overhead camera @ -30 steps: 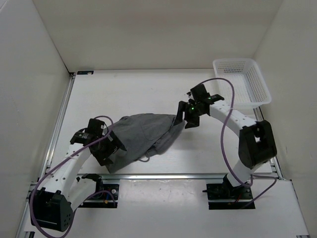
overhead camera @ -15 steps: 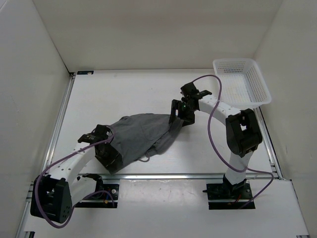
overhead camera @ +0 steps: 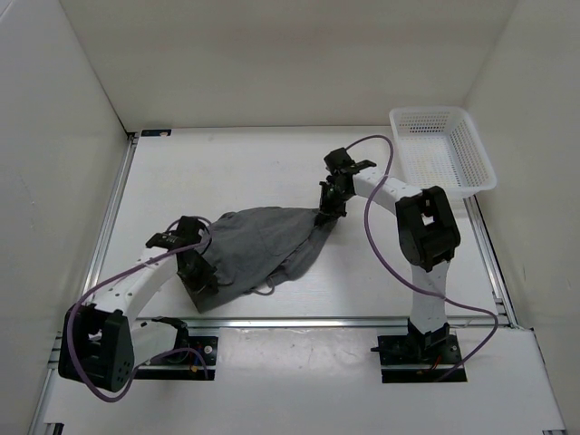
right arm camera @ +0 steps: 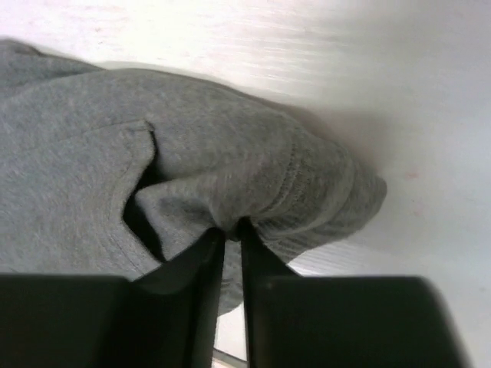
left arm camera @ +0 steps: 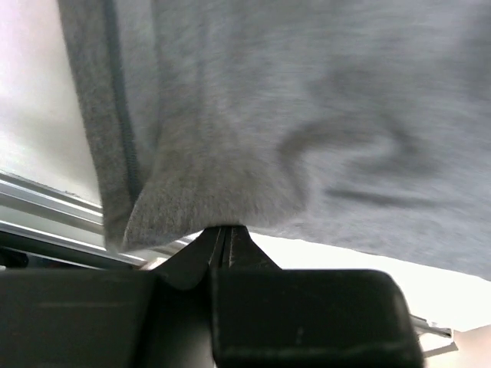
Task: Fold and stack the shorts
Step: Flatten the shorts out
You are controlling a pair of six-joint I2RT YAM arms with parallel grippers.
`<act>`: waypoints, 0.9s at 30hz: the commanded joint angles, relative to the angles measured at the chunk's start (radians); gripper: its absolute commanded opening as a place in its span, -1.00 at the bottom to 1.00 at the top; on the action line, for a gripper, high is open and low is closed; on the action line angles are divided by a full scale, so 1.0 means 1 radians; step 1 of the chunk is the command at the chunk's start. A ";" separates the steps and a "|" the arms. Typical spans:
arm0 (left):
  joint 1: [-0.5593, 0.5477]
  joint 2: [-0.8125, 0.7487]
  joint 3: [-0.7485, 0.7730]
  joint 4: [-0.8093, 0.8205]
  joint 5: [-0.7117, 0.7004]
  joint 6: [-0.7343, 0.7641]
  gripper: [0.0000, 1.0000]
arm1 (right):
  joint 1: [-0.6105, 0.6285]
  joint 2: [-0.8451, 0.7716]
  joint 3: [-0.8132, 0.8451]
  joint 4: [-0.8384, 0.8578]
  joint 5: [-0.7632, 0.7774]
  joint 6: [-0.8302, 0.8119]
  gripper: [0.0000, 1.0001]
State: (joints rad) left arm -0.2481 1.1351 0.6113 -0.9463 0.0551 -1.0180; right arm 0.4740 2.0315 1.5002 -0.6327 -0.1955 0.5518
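Note:
The grey shorts [overhead camera: 258,246] lie crumpled on the white table between the two arms. My left gripper [overhead camera: 195,276] sits at their near-left edge; in the left wrist view it [left arm camera: 222,230] is shut on a hemmed corner of the shorts [left arm camera: 268,138]. My right gripper [overhead camera: 328,210] is at their far-right tip. From the right wrist camera it [right arm camera: 230,228] is pinched shut on a bunched fold of the shorts [right arm camera: 230,169] beside the ribbed waistband [right arm camera: 322,192].
A white mesh basket [overhead camera: 442,148] stands at the back right corner. A metal rail [overhead camera: 344,320] runs along the near table edge, another along the left side. White walls enclose the table.
Both grippers closed on the shorts: the left lowered onto the near-left corner, the right swung left and back onto the far-right tip. The fabric lies almost as before between them.

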 commanded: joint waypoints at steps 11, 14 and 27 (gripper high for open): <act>-0.117 -0.038 -0.024 -0.034 -0.041 -0.103 1.00 | 0.008 -0.071 -0.037 -0.002 0.008 0.003 -1.00; -0.155 -0.029 -0.038 -0.034 -0.052 -0.154 1.00 | 0.008 -0.092 -0.055 -0.002 0.008 -0.006 -1.00; -0.263 0.282 0.117 0.035 -0.162 -0.137 -0.04 | -0.024 -0.191 -0.142 -0.002 0.045 -0.015 -1.00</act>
State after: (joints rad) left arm -0.4953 1.3632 0.6670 -0.9501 -0.0277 -1.1637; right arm 0.4740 1.9114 1.3823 -0.6254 -0.1703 0.5465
